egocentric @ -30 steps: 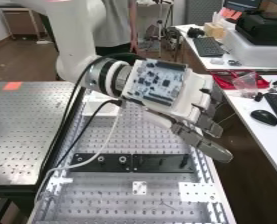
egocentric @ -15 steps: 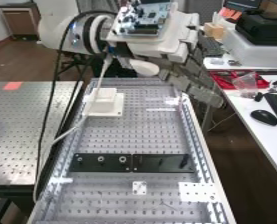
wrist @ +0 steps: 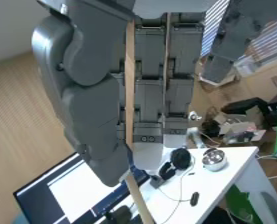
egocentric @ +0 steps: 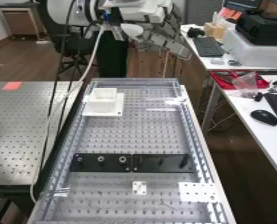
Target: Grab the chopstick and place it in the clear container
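Chopstick [wrist: 129,117] in hand [egocentric: 163,38], open gap b/w hand & bench edge [egocentric: 137,80]

No text or label can be read — any print seems too small to tell.

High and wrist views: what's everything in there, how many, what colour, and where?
Chopstick: one, tan, in the hand
Container: one, clear, bench's far end
Bench: one, silver, centre
Bars: two, black, across bench
Small plates: two, white, bench's near end
Side table: one, silver, left
Keyboards: two, black, right
Mouse: one, black, right desk
Headphones: one pair, black, desk
Bowl: one, silver, beside headphones
Clutter: too jumbled to count
Arm: one, white, upper left
Hand: one, dark grey, beyond bench
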Robot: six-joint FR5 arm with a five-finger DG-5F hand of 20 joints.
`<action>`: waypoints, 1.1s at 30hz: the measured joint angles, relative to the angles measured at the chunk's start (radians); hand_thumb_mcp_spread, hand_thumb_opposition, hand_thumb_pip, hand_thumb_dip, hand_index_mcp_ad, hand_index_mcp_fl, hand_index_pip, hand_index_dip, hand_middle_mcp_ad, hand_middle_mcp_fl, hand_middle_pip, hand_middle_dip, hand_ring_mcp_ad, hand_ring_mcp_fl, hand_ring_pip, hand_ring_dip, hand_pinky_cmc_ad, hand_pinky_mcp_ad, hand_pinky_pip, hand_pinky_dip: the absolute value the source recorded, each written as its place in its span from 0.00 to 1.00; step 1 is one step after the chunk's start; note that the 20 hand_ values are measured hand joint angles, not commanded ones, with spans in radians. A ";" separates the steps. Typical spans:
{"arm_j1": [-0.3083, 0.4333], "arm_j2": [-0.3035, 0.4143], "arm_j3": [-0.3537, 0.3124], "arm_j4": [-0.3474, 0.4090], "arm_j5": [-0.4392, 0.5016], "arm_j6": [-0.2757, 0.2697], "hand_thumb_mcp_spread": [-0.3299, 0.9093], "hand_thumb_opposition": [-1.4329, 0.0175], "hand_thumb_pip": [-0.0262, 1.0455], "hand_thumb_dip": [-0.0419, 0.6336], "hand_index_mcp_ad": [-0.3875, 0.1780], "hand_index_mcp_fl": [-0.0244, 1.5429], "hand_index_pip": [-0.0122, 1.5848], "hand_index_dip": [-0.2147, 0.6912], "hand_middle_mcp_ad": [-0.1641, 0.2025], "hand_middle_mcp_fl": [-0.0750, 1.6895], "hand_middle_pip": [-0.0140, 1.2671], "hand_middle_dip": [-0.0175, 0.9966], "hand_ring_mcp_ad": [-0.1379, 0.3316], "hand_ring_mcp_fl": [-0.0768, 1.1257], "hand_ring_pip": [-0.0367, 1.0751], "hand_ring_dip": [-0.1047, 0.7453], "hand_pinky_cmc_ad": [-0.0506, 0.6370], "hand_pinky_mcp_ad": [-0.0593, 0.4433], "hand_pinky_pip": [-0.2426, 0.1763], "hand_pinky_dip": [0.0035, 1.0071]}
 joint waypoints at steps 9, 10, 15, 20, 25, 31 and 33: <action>0.174 -0.047 0.069 -0.115 0.199 -0.019 0.80 0.25 0.46 0.39 0.44 0.74 0.48 0.29 0.56 0.73 0.36 0.63 0.30 0.88 0.10 0.66 0.64 0.62 0.81 0.19; 0.191 -0.066 0.092 -0.147 0.218 -0.017 0.80 0.25 0.46 0.39 0.44 0.74 0.48 0.29 0.55 0.73 0.36 0.63 0.31 0.87 0.10 0.66 0.64 0.63 0.81 0.19; 0.237 -0.143 0.178 -0.271 0.271 0.004 0.80 0.25 0.46 0.39 0.44 0.74 0.47 0.29 0.57 0.73 0.36 0.63 0.31 0.89 0.10 0.66 0.64 0.64 0.81 0.19; 0.261 -0.228 0.267 -0.399 0.302 0.062 0.80 0.25 0.46 0.39 0.44 0.74 0.48 0.29 0.57 0.73 0.36 0.63 0.30 0.89 0.10 0.66 0.64 0.64 0.81 0.19; 0.268 -0.311 0.360 -0.551 0.323 0.153 0.80 0.25 0.46 0.39 0.44 0.74 0.47 0.29 0.56 0.73 0.36 0.63 0.27 0.90 0.10 0.66 0.63 0.64 0.82 0.19; 0.271 -0.400 0.479 -0.697 0.338 0.222 0.80 0.25 0.46 0.39 0.44 0.74 0.48 0.29 0.56 0.73 0.36 0.63 0.28 0.90 0.10 0.66 0.63 0.63 0.82 0.19; 0.272 -0.431 0.524 -0.738 0.342 0.229 0.80 0.25 0.46 0.39 0.44 0.74 0.48 0.29 0.56 0.73 0.36 0.63 0.28 0.90 0.10 0.66 0.63 0.63 0.82 0.19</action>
